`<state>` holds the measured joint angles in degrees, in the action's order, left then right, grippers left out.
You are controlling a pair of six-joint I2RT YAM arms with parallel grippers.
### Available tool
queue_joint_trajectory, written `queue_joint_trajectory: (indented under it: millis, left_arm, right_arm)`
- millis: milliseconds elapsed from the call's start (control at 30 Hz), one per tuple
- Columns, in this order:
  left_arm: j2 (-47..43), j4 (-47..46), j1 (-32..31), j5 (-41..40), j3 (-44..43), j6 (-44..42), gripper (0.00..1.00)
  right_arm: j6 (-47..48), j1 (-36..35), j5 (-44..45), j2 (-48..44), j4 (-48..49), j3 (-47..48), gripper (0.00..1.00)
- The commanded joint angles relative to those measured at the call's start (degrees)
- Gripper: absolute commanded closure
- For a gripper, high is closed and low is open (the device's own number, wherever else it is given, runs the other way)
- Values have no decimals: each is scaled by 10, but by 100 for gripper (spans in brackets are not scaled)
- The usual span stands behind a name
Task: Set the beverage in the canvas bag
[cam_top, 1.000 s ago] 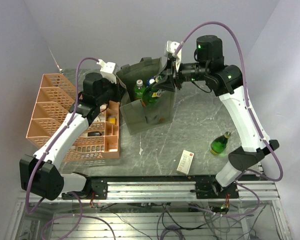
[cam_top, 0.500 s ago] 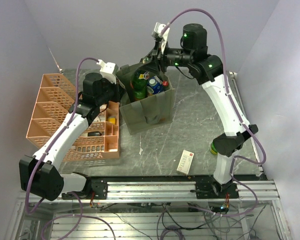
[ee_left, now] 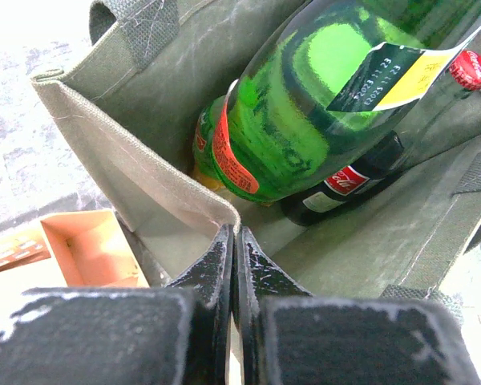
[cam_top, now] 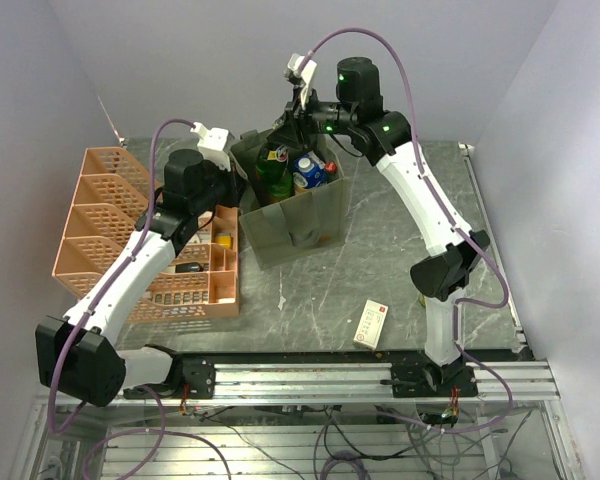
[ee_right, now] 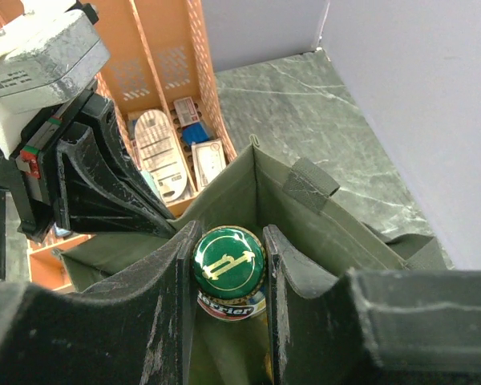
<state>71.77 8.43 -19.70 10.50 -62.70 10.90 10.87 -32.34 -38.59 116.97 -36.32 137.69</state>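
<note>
The olive-green canvas bag (cam_top: 298, 222) stands open at the table's middle back. My left gripper (cam_top: 238, 186) is shut on the bag's left rim (ee_left: 144, 172), fingertips (ee_left: 224, 245) pinched on the fabric edge. My right gripper (cam_top: 292, 128) is above the bag's mouth, shut on the neck of a green glass bottle (cam_top: 274, 172) under its green cap (ee_right: 228, 261). The bottle's body (ee_left: 305, 104) hangs inside the bag. Inside also lie a cola bottle (ee_left: 345, 180) with a red cap, another green bottle (ee_left: 202, 144), and a blue-white container (cam_top: 309, 170).
A salmon-pink lattice crate (cam_top: 105, 215) with small items stands to the left, touching the bag's side; it also shows in the right wrist view (ee_right: 164, 48). A white box (cam_top: 372, 323) lies near the front edge. The right arm's elbow (cam_top: 442, 270) hangs over the table's right side.
My right arm has swung left with the green bottle and brought it from the bag's right rim down into the bag's mouth. The left gripper has kept its hold on the rim.
</note>
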Motion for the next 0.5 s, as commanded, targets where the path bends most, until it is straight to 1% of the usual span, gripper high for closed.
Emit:
queue_joint_trajectory:
  millis: [0, 200, 467]
  left_arm:
    - [-11, 18, 8, -20, 18, -6, 93]
    - [-13, 10, 16, -12, 29, 3, 93]
    - [-16, 0, 21, 7, 37, 15, 93]
  right_arm:
    - [-32, -3, -25, -16, 111, 5, 100]
    - [-52, -7, -35, 20, 125, -2, 100]
    - [-61, -19, -43, 23, 142, -35, 100]
